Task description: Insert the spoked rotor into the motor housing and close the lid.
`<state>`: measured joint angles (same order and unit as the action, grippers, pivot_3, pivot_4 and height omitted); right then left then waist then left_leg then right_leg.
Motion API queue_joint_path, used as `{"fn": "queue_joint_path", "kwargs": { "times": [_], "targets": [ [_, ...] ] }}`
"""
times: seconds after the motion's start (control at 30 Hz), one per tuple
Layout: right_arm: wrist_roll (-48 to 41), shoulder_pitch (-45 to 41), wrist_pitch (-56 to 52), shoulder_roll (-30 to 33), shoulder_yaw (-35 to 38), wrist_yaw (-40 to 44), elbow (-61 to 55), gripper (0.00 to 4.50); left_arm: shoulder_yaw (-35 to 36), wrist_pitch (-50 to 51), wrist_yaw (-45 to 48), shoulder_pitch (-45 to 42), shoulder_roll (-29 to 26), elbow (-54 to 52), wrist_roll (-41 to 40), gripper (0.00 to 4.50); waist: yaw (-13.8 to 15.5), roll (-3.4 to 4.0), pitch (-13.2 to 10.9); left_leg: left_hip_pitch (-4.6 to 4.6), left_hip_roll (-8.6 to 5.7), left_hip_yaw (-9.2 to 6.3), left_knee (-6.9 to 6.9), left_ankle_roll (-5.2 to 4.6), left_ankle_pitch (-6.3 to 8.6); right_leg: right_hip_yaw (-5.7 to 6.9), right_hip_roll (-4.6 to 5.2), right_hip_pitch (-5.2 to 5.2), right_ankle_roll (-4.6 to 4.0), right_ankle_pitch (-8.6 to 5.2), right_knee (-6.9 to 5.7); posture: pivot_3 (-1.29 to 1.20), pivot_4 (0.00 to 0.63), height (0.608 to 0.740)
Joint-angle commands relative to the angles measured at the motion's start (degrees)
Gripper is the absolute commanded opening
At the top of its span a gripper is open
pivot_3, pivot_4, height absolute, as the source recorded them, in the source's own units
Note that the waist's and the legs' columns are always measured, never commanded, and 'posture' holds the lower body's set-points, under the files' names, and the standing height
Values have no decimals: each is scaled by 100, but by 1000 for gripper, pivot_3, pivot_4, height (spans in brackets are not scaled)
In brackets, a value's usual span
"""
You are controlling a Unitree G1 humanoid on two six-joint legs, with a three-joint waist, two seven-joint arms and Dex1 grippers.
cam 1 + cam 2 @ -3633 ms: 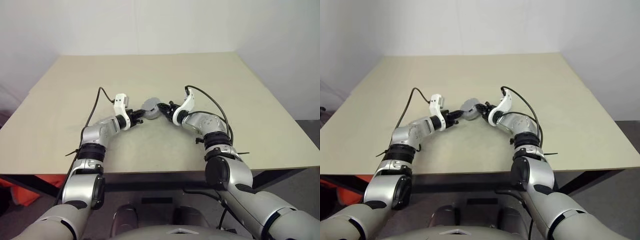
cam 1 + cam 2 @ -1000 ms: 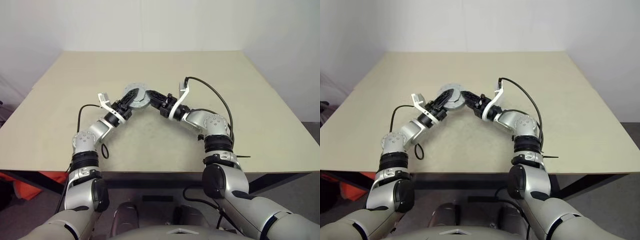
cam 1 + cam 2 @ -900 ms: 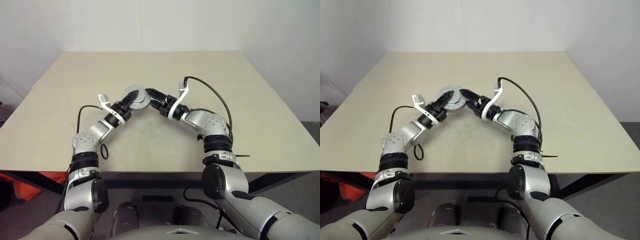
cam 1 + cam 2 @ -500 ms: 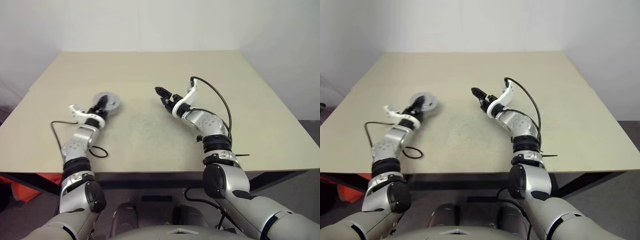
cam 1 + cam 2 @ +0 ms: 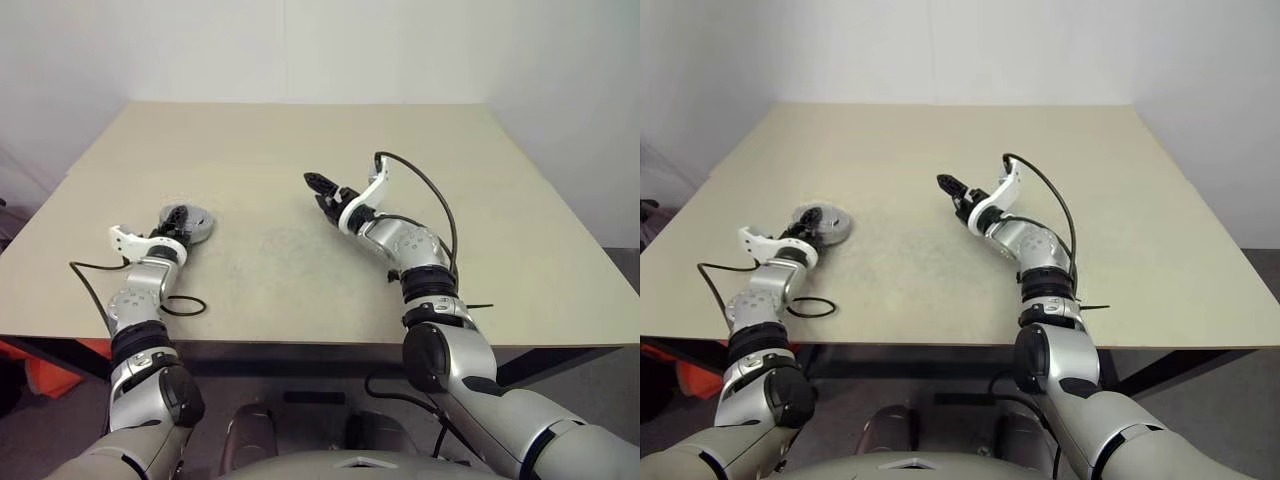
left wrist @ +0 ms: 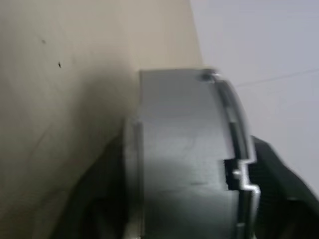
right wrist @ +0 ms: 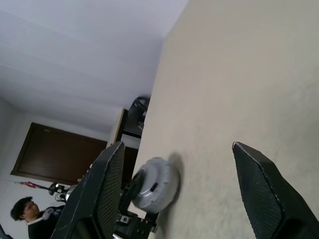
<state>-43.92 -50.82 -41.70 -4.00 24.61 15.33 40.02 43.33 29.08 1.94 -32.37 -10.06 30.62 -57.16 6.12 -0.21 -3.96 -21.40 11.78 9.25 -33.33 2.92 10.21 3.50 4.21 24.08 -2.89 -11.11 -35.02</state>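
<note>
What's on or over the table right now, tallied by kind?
Grey motor assembly: 1
End effector, left and right: 2
Total: 3

A beige table (image 5: 400,130) is set against white walls (image 5: 300,45); a dark door (image 7: 50,154) is seen beyond it.

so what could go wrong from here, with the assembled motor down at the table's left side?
1. The left gripper has its fingers around the round grey metal motor assembly; pulling back askew could drag or tip it.
2. The assembly sits toward the beige table's left edge, so a nudge could send it closer to that edge.
3. The open right gripper hangs mid-table, clear.
</note>
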Motion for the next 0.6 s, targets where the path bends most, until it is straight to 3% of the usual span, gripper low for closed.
{"fn": "queue_joint_path", "kwargs": {
  "times": [0.03,0.4,0.53,0.6],
  "targets": [
    [38,-246,118,-5,-42,85,63,3884,145,-215,-66,-17,-284,-315,-19,4071,-7,-1,1,0,0,0,0,0,0,0,0,0,0,0,0,0,0,740],
    [338,-385,325,40,-189,342,493,3884,408,-468,-91,303,-1300,-425,199,4071,-43,-3,2,31,2,0,1,7,-4,0,1,-14,-6,-2,-16,0,0,740],
    [721,-214,671,64,-639,782,84,3884,-77,-555,189,438,-1321,-779,647,4071,-5,-8,3,40,2,-15,-3,10,-5,2,9,-41,-4,-2,-16,0,0,740],
    [1274,-4,1376,171,-1121,1057,-329,3884,-808,-743,636,571,-1246,-1237,1181,4071,12,-16,6,40,3,-29,-6,14,-8,11,10,-49,-4,-3,-16,0,0,740]
  ]
}}
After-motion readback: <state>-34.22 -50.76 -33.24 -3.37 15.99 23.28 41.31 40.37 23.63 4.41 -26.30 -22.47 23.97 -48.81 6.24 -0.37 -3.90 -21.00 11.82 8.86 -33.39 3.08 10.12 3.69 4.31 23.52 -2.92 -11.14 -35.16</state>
